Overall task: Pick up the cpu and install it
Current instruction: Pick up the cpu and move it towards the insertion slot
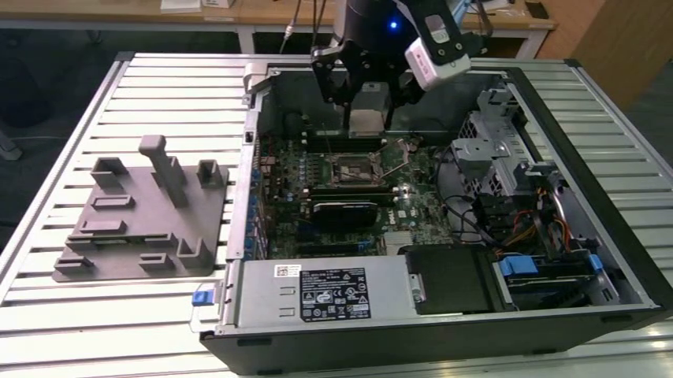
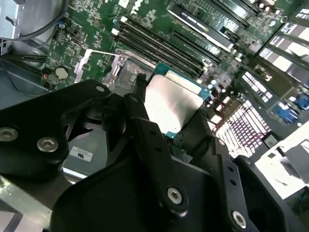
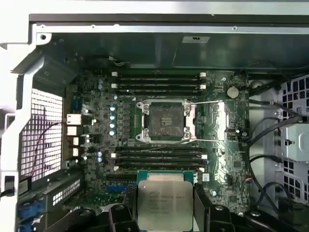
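The hand (image 3: 164, 215), clamped on two edges of the cpu (image 3: 163, 200), holds it flat above the open socket (image 3: 163, 121), not touching it.

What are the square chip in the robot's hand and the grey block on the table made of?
The cpu looks metal-topped: silvery, dull sheen, over a green board edge. The grey block seems matte plastic: uniform colour, no shine.

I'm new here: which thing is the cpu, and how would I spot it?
Find the open computer case on the slatted table. Over its green board hangs the black claw, pinching a small flat square: the cpu. Its silvery-white metal top sets it apart from the dark socket on that board.
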Tool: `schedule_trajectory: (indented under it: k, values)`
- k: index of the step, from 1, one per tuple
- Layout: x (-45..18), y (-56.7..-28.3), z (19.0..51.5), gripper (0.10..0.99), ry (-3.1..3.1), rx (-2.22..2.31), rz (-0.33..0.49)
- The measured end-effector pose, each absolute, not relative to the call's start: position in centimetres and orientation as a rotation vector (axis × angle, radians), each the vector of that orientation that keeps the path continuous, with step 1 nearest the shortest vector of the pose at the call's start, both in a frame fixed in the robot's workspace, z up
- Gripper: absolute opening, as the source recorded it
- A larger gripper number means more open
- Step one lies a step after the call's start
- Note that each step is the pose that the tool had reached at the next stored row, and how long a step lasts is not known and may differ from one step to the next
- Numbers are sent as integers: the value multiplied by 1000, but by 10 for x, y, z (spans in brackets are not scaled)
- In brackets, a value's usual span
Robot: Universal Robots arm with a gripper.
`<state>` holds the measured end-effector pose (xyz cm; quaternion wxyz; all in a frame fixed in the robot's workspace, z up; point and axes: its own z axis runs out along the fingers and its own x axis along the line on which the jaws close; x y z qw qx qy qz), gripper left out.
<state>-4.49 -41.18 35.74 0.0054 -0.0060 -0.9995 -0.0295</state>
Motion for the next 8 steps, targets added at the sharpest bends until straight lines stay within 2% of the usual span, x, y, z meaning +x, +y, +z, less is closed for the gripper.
schedule_trajectory:
  k: [8]
  values:
    - [-44,-403,343,545,-3129,-19,-93]
